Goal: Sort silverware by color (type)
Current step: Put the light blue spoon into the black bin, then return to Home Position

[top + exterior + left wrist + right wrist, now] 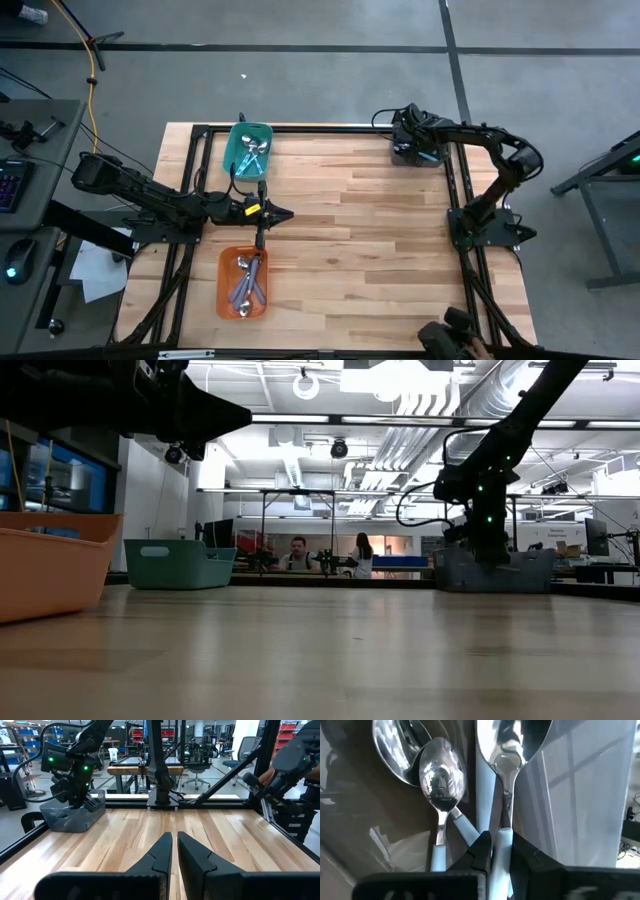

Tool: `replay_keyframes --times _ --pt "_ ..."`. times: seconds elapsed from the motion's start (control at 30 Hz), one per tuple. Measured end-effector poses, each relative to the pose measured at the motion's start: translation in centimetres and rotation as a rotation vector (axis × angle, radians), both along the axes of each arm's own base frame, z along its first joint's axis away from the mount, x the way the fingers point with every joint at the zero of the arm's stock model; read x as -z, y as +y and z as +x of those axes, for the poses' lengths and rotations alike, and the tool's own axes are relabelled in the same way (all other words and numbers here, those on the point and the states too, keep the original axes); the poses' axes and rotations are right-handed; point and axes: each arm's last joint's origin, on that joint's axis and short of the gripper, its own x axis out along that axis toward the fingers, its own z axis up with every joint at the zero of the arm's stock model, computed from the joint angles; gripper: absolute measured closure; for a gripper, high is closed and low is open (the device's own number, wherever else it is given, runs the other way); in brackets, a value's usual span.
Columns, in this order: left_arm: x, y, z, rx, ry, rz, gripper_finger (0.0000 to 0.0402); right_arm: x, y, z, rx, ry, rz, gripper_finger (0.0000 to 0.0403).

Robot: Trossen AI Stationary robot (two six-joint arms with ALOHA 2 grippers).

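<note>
Right gripper (494, 851) clamps a light-blue-handled spoon (504, 795) inside the grey bin (413, 150) — left gripper (174, 851), fingers together, hovers mid-table.

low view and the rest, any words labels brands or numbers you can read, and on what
No text can be read in any view.
The teal bin, the orange bin and the grey bin show no label.
The spoons show no stamp or mark.
Signs in the room behind the table are too small and blurred to read.
</note>
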Motion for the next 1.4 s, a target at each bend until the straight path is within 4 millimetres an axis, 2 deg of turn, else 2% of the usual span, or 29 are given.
replay_keyframes --times 0.2,0.3,0.4,0.5,0.67,0.97,1.1,1.23,1.4 --pt "0.0 0.0 0.0 0.001 0.002 0.023 0.0383 -0.9 0.2 0.1 0.014 -0.03 -0.034 0.0327" --pt "0.0 0.0 0.0 0.001 0.003 0.05 0.0383 -2.1 0.6 0.1 0.018 -0.065 -0.072 0.0304" --pt "0.1 0.2 0.0 -0.003 0.01 0.06 0.0383 -3.8 1.4 0.1 0.028 -0.122 -0.115 0.0299" --pt "0.3 0.6 0.1 0.003 0.031 0.062 0.0383 -5.9 2.5 0.1 0.029 -0.226 -0.148 0.0317" --pt "0.3 1.4 0.1 0.015 0.035 0.065 0.0383 -8.1 5.1 0.1 -0.08 -0.509 -0.173 0.0388" --pt "-1.2 3.2 -1.3 0.031 0.026 0.061 0.0383 -7.5 12.3 0.4 -0.331 -1.006 -0.228 0.0398" --pt "-1.6 3.3 -2.4 0.021 0.053 0.085 0.0383 -6.5 15.5 0.4 -0.453 -1.18 -0.222 0.0399" --pt "-0.7 3.4 -3.6 -0.002 0.059 0.088 0.0383 -5.3 17.8 0.1 -0.553 -1.291 -0.205 0.0402" --pt "0.8 3.5 -4.9 -0.019 0.066 0.08 0.0383 -4.5 19.3 -0.1 -0.611 -1.346 -0.163 0.0402"
